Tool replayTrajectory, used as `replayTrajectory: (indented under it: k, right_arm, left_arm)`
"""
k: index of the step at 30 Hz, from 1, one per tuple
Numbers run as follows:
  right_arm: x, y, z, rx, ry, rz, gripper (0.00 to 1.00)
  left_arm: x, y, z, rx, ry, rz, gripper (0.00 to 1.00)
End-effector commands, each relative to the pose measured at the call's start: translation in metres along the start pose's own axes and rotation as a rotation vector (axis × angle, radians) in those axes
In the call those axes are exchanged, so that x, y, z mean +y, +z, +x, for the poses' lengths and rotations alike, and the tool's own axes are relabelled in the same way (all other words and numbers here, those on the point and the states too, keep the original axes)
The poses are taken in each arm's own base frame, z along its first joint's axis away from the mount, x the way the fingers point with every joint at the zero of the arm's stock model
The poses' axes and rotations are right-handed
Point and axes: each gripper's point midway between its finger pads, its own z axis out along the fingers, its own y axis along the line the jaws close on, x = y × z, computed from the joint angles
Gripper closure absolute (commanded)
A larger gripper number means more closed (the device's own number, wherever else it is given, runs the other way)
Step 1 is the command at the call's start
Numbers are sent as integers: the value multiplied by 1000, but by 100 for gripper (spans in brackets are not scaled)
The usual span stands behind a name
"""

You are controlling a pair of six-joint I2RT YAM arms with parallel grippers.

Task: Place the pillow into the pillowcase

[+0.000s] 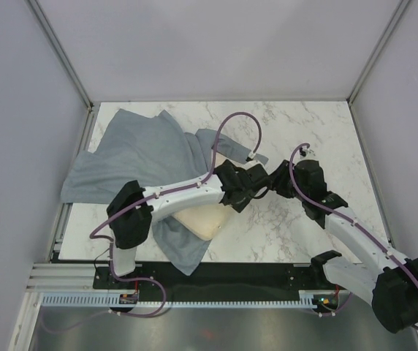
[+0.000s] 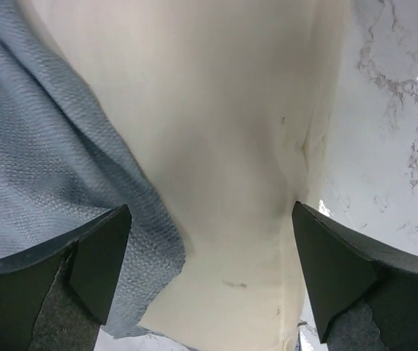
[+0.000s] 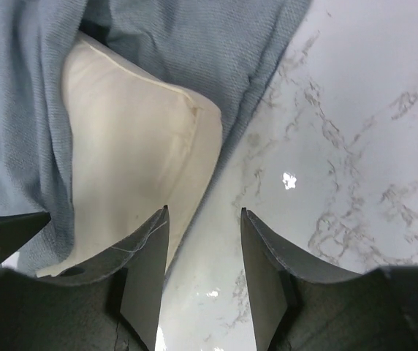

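From the top camera I see the grey-blue pillowcase (image 1: 132,153) lying crumpled on the left half of the white marble tabletop (image 1: 326,139). The cream pillow (image 1: 203,219) peeks out near the front, just under my left arm, with the cloth around it. The left claw (image 1: 247,191) and the right claw (image 1: 266,183) are close together near the middle of the tabletop. They are too dark and bunched up in this view for me to tell how the fingers stand. In the left wrist camera, the left claw (image 2: 209,270) is spread wide with nothing gripped. The pillow (image 2: 223,146) fills the space between its two black fingers (image 2: 99,263). The pillowcase (image 2: 33,146) hangs over the pillow's left side, and bare tabletop (image 2: 399,110) shows on the right. In the right wrist camera, the right claw (image 3: 205,256) is also spread apart and holds nothing, with only bare tabletop (image 3: 355,146) between its fingers. One finger (image 3: 147,270) is just beside the pillow's edge. A corner of the pillow (image 3: 136,146) pokes out from the pillowcase (image 3: 194,44), which covers its top and left side.
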Motion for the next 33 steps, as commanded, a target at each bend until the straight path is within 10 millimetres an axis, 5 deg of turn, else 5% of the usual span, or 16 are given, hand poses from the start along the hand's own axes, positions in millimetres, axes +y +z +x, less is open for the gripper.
replayTrajectory:
  k: [1, 7, 10, 16, 21, 28, 33]
  right_arm:
    - [-5, -4, -2, -17, 17, 9, 48]
    - [-9, -4, -2, -19, 13, 19, 48]
    - [-12, -4, 1, -14, 13, 23, 48]
    - [-20, -1, 10, 1, 13, 27, 48]
    - [-25, 8, 30, 53, 49, 3, 48]
    - [-3, 29, 49, 96, 110, -94, 43]
    - [19, 48, 66, 106, 158, -113, 34]
  left_arm:
    - [-3, 10, 1, 33, 33, -29, 0]
    - [-38, 29, 16, 100, -6, 172, 0]
    - [-37, 45, 29, 145, -9, 164, 5]
    - [-26, 73, 59, 285, -98, 179, 96]
    - [7, 54, 38, 210, -147, 163, 98]
    - [64, -23, -18, 19, -208, 136, 98]
    - [92, -55, -26, -30, -230, 93, 98]
